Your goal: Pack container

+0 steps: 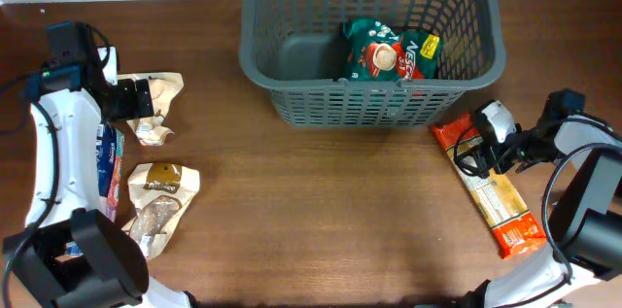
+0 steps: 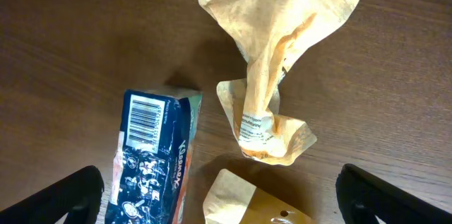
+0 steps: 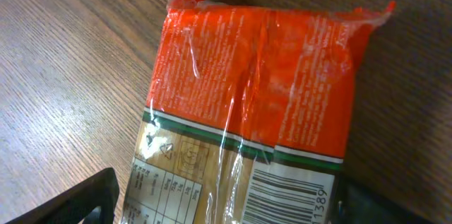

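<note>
Wood-grain table (image 1: 321, 211): container (image 1: 360, 106), orange packet (image 1: 501, 206), blue packet (image 1: 109, 167), crumpled pouch (image 1: 170, 85) (second pouch (image 1: 163, 191) nearby).

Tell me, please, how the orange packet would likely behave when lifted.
The orange packet has glossy, wrinkled film, so it is probably slippery. Long and narrow, it may droop or swing if held at one end.

An orange-red plastic packet (image 3: 261, 75) is seen lying flat on the wooden table (image 3: 63, 75). A green stripe (image 3: 212, 136) and a barcode (image 3: 289, 192) are printed on it. The right gripper (image 3: 226, 192) is placed over the packet with its jaws spread wide, one on each side.
</note>
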Available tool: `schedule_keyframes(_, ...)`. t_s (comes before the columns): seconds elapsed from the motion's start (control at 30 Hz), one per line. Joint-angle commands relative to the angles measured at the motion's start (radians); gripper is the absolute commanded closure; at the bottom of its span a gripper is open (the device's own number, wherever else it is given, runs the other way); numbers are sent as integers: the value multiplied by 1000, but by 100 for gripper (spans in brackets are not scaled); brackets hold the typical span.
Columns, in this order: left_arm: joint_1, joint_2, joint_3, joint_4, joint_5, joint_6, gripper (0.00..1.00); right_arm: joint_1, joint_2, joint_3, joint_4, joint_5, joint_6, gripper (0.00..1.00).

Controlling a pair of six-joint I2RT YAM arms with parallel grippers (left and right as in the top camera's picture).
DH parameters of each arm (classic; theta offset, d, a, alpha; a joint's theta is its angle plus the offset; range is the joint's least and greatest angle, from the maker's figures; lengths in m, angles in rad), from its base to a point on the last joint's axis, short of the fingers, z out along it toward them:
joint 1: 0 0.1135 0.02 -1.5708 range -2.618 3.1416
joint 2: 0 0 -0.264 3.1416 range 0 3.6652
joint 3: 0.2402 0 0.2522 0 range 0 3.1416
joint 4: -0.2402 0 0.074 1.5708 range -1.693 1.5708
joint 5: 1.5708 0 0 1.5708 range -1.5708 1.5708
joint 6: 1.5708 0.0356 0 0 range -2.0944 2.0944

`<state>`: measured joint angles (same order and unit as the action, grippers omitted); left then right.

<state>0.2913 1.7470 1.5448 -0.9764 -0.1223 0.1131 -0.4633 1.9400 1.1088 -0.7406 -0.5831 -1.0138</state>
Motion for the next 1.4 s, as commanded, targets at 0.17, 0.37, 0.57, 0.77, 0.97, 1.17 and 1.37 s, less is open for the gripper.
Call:
schedule_keyframes(0.17, 5, 5, 6, -1, 14, 17, 1, 4, 131, -156, 52, 230, 35, 8)
schedule_keyframes(0.37, 5, 5, 6, -1, 14, 17, 1, 4, 131, -196, 95, 230, 36, 8)
schedule_keyframes(0.57, 5, 5, 6, -1, 14, 17, 1, 4, 131, -224, 121, 230, 36, 8)
schedule_keyframes(0.77, 5, 5, 6, -2, 14, 17, 1, 4, 131, -248, 137, 230, 36, 8)
schedule_keyframes(0.97, 5, 5, 6, -5, 14, 17, 1, 4, 131, -290, 180, 229, 55, 8)
schedule_keyframes(1.17, 5, 5, 6, -5, 14, 17, 1, 4, 131, -335, 241, 229, 91, 11)
schedule_keyframes(1.37, 5, 5, 6, -5, 14, 17, 1, 4, 131, -355, 271, 229, 114, 24)
